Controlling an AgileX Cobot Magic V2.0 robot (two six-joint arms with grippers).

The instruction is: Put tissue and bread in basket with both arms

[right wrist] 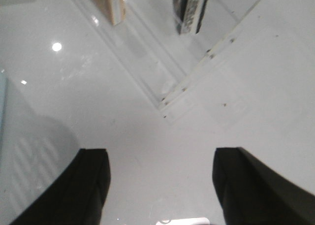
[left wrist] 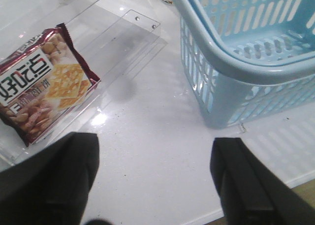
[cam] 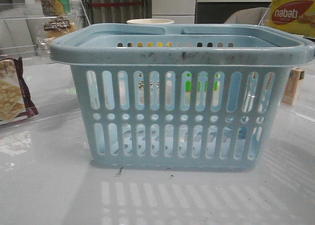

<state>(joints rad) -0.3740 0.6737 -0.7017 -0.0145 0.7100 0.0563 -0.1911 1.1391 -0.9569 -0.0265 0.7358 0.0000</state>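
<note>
The pale blue basket stands mid-table, handles folded down, and nothing shows inside it. Its corner shows in the left wrist view. The bread, tan with a dark label, sits on a clear shelf at the back left. A small black pack with a white face, the tissue, stands on a clear tray in the right wrist view; I cannot find it in the front view. My left gripper is open and empty over bare table left of the basket. My right gripper is open and empty over bare table.
A maroon-edged cracker pack lies on a clear tray left of the basket, also in the left wrist view. A tan box stands at the right; a yellow Nabati box sits behind it. A white cup is behind the basket.
</note>
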